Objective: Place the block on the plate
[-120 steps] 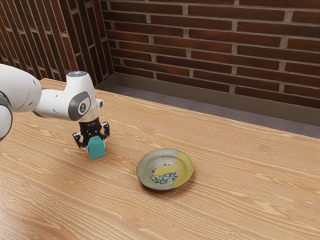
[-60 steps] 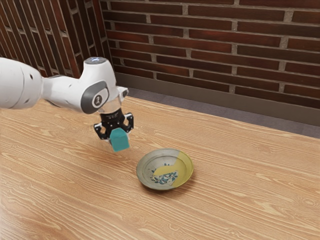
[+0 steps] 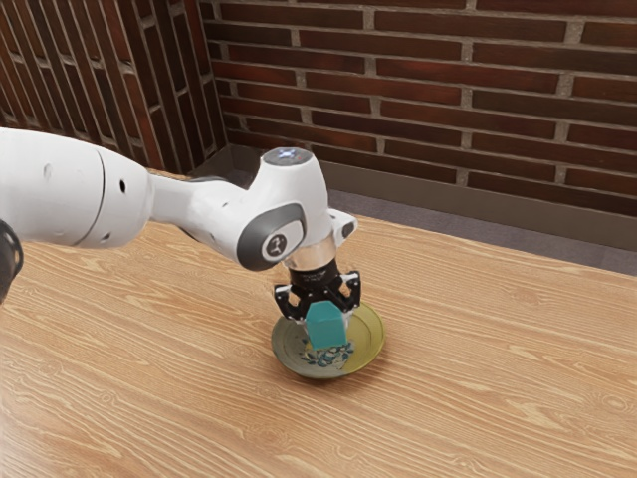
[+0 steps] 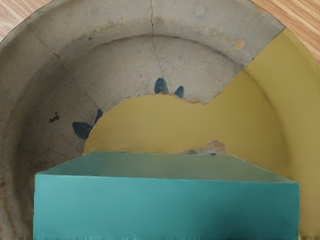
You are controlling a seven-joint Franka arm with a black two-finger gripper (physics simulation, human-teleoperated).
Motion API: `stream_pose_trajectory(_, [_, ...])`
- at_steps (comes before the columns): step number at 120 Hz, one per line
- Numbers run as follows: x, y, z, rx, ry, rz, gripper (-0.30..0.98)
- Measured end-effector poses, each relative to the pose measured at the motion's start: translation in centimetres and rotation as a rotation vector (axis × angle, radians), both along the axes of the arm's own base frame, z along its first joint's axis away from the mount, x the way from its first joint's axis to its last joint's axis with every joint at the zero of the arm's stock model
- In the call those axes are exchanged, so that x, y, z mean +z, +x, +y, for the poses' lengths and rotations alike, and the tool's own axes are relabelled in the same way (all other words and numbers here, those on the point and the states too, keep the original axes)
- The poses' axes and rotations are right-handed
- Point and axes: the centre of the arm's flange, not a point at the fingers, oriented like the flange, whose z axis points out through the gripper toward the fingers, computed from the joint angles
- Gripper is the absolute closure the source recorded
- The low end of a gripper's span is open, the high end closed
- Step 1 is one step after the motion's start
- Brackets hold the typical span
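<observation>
The end effector points down with its fingers pinching the block, one to each side. The block sits right at the fingertips, more or less upright, its lower part reaching below them. Straight down from there is the plate, and that is the relation the coming move turns on: the target lies underneath the end effector, not off to one side. In the exterior view the block overlaps the plate's patterned middle, inside the rim all round. The wrist view agrees, with the plate's hollow and its yellow part spreading out from behind the block's edge. How much air is left under the block is hard to judge from these angles, though it looks to be near the plate rather than resting on it.

Farther out, the plate lies flat on the wooden desk, and the white arm reaches over from the exterior view's left. The carry looks about done. What remains, I judge, is a short, straight lowering and then a release; letting go too high could tip the block or slide it against the sloping side.
</observation>
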Motion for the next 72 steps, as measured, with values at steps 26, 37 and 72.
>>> stream_pose_trajectory(26, [-1.7,0.3,-0.7,-0.003,-0.004,0.009,0.17])
stream_pose_trajectory(37, [-0.3,0.4,-0.6,-0.002,-0.011,-0.013,0.11])
stream_pose_trajectory(72, [8.7,-1.2,2.9,-0.083,-0.005,-0.034,0.03])
